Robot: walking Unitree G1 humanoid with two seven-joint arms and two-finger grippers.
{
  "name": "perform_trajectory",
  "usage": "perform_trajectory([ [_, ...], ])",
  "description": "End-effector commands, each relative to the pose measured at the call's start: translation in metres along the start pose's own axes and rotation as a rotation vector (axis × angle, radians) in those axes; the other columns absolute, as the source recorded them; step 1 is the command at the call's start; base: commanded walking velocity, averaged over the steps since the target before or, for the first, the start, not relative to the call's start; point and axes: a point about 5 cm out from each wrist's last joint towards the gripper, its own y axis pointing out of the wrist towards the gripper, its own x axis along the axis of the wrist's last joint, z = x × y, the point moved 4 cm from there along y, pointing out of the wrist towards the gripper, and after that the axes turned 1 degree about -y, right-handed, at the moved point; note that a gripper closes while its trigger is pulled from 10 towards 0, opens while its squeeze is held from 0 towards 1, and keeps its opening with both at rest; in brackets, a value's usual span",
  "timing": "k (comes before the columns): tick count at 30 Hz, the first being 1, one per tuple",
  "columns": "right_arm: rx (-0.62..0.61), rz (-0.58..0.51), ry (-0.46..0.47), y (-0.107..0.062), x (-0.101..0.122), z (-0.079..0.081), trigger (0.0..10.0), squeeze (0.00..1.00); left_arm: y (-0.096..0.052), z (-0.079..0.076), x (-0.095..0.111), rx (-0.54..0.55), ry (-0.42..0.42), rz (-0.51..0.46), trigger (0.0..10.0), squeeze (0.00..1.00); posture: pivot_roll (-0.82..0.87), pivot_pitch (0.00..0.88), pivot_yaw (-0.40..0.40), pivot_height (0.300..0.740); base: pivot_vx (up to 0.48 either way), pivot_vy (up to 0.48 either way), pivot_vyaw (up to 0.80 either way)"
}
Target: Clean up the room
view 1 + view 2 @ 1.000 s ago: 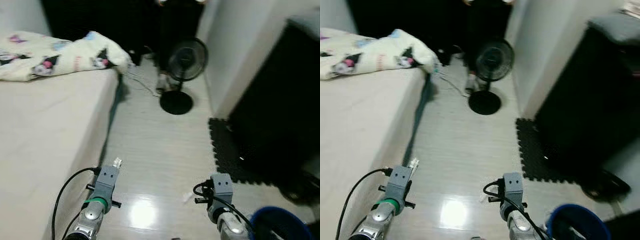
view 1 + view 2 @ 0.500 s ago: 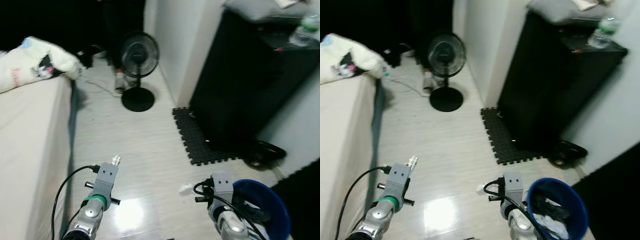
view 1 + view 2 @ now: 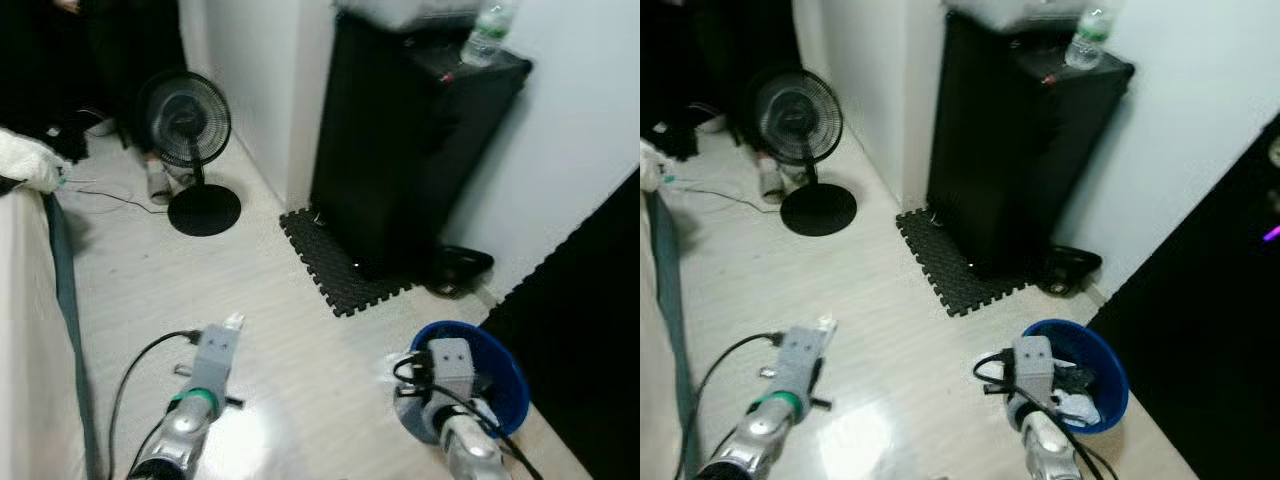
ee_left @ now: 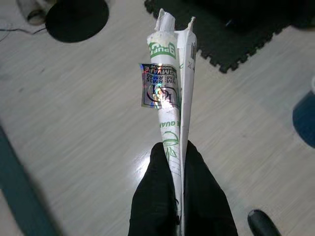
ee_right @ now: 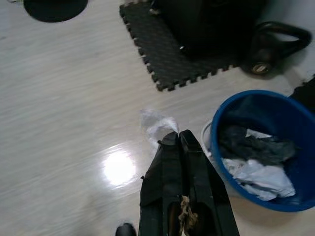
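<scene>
Left wrist view: my left gripper [image 4: 179,155] is clamped on a flattened white wrapper w/ green print [image 4: 172,93]. Fingers pinch its lower end, the rest sticks out past the tips over bare pale floor [image 4: 88,123]. Held that way prob. bc it's litter on its way to the bin; a thin flat piece is only secure when squeezed edge-on.

Right wrist view: my right gripper [image 5: 179,140] has both fingers pressed together. A crumpled clear plastic scrap [image 5: 156,123] sits right at the tips, touching or nearly; can't tell if it's pinched or just lying on the floor beyond them.

Blue bin [image 3: 1110,380] stands just beside the right gripper, on its outer side, rim close to the fingers. Already holds dark cloth + white paper waste [image 5: 261,162], so it's my drop point. From the left gripper the bin is well off across the floor, toward my right.

Black foam mat [image 3: 340,270], black cabinet [image 3: 400,150] w/ water bottle [image 3: 485,35] on top lie ahead of both grippers; pedestal fan [image 3: 185,125] ahead-left.
</scene>
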Motion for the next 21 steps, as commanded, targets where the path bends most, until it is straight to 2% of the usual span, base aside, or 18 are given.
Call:
perform_trajectory([
  [1,0.0,0.001,0.015,-0.001,-0.001,0.002,10.0,0.0,-0.004,0.002,-0.012,0.001,-0.002,0.036,10.0,0.0,0.03,0.0,0.003,0.74,0.0,0.0,-0.8],
  [7,0.007,-0.005,0.014,0.0,0.0,0.004,10.0,0.0,-0.003,0.001,-0.011,-0.005,0.024,0.03,10.0,0.0,0.03,0.0,0.011,0.74,0.0,0.0,-0.8],
  [9,0.012,0.002,0.007,0.0,-0.002,0.007,10.0,0.0,-0.004,0.0,-0.011,-0.021,0.069,0.026,10.0,0.0,0.03,0.005,0.032,0.74,0.0,0.0,-0.8],
  [13,0.008,0.0,0.012,0.0,-0.002,0.01,10.0,0.0,-0.005,0.001,-0.012,-0.039,0.1,0.022,10.0,0.0,0.03,0.011,0.06,0.74,0.0,0.0,-0.8],
  [21,0.003,-0.001,0.024,0.001,-0.002,0.013,10.0,0.0,-0.004,0.003,-0.01,-0.045,0.113,0.018,10.0,0.0,0.03,0.011,0.062,0.74,0.0,0.0,-0.8],
])
